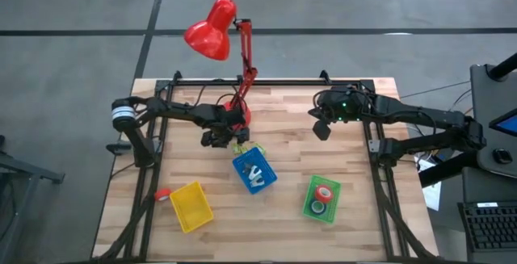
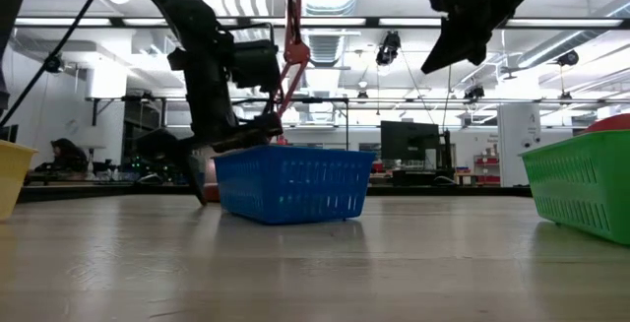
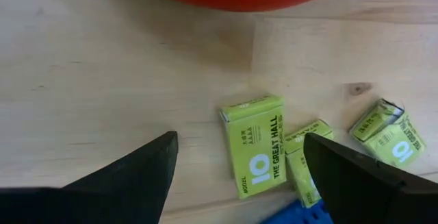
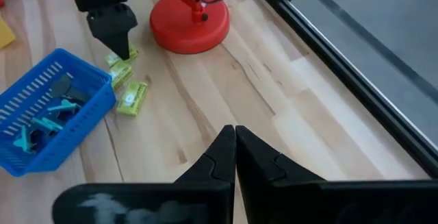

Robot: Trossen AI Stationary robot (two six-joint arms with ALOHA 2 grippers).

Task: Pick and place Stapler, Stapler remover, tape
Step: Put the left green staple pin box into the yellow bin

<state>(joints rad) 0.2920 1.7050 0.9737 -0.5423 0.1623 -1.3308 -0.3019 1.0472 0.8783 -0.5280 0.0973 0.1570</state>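
Observation:
My left gripper (image 1: 220, 139) is open just beside the red lamp base (image 1: 238, 119), low over three small green staple boxes; its fingers stand on either side of one box (image 3: 253, 145) without touching it. The other boxes (image 3: 387, 135) lie flat on the table next to the blue tray (image 1: 254, 171), which holds blue and dark staple removers (image 4: 48, 114). A red-rimmed tape roll (image 1: 325, 191) and a green-blue one (image 1: 319, 208) lie in the green tray (image 1: 310, 206). My right gripper (image 1: 321, 127) is shut and empty, raised over the far right of the table. No stapler shows.
A yellow tray (image 1: 191, 206) stands at the near left with a small red-and-white thing (image 1: 161, 194) beside it on the table. The red desk lamp (image 1: 212, 30) rises from its base at the far middle. Bare wood lies between the blue and green trays.

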